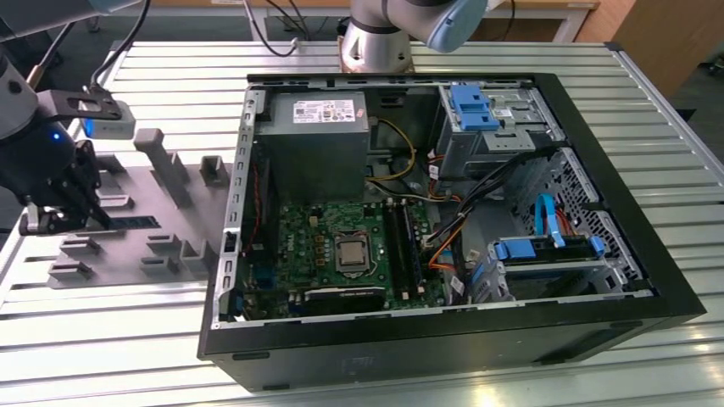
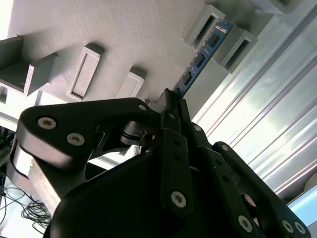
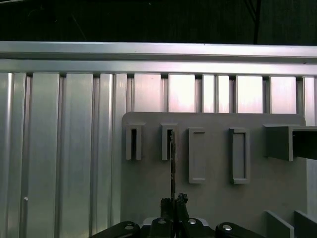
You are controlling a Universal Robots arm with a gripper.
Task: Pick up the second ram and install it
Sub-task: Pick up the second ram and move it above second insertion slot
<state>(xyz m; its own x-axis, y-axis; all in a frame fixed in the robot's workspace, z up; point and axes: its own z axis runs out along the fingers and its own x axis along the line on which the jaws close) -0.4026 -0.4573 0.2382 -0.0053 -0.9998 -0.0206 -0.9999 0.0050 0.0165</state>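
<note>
Labels: pale sticker (image 1: pixel 325 110) on the grey power supply (image 1: pixel 317 148), print too small to read. No writing legible on the ram.

The second ram (image 2: pixel 200 57) (image 3: pixel 172 163) is a long, thin, flat blue circuit stick with a row of dark square chips. It is seen edge-on as a thin dark line in the first wrist view. Its near end is pinched in the closed black gripper (image 2: pixel 169 101) (image 3: pixel 173 202). Its far end reaches a raised rectangular pocket (image 3: pixel 168 142) on the fixture (image 1: pixel 169 199) (image 2: pixel 124 39); cannot tell if it is seated inside.

The fixture is matte grey moulded plastic, a flat plate with hollow rectangular pockets and upright posts. It lies on a ribbed, shiny aluminium tabletop (image 1: pixel 114 339).

In the exterior view the gripper (image 1: pixel 51 222) sits low over the fixture on the exterior view's left. It is well apart from the open black computer case (image 1: pixel 453 348), which holds a green motherboard (image 1: pixel 328 229) and blue plastic drive brackets (image 1: pixel 470 106).
</note>
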